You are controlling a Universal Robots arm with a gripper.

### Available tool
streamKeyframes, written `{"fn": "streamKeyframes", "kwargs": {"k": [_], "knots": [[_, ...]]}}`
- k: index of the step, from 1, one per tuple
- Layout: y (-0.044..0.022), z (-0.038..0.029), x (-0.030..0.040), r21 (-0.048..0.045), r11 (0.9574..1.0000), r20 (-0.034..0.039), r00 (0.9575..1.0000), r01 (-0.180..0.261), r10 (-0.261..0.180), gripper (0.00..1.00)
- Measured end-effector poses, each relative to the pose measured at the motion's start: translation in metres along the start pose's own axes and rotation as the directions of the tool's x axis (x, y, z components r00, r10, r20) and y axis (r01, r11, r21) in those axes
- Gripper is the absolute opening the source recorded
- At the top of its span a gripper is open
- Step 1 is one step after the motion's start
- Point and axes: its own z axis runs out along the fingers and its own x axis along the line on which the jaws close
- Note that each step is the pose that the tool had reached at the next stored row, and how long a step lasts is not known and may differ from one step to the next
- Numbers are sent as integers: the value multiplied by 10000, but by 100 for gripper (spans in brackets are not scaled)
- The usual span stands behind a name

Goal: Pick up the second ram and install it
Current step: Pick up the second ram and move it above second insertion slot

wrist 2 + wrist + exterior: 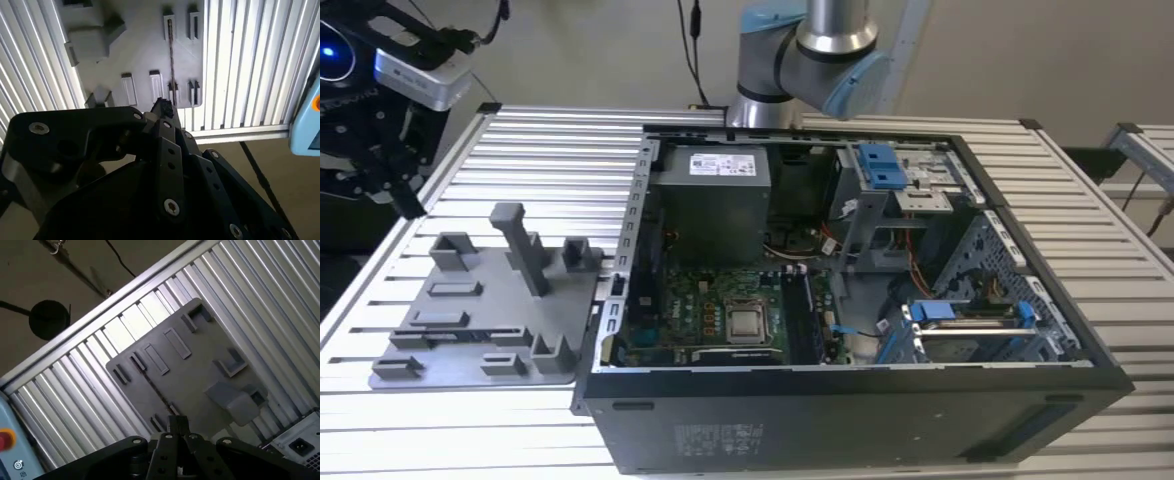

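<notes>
Claw (162,106) over grey tray (140,50); second ram (172,60) edge-up, parallel tray's side.

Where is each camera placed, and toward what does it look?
Exterior view: off the arm, facing down at the computer case and grey tray; the arm shows at its base joints.
Second wrist view: on the wrist, facing down past the gripper onto the tray.
First wrist view: on the wrist, facing past the gripper onto the tray.
Shared: both wrist views show the second ram standing edgewise in the tray.

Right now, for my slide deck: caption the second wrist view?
Gripper above the grey holder tray, second ram standing edge-on in it.
</notes>
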Motion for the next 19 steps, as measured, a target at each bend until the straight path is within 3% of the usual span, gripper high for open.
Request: {"fn": "streamKeyframes", "kwargs": {"k": [4, 9, 16, 19], "knots": [[0, 0, 0, 5, 9978, -29, 9978, 656, -656, 11], [0, 0, 0, 7, 9901, -64, 9901, 1403, -1403, 11], [0, 0, 0, 7, 9726, -107, 9726, 2324, -2324, 11], [0, 1, 0, 6, 9605, -128, 9604, 2783, -2782, 11]]}}
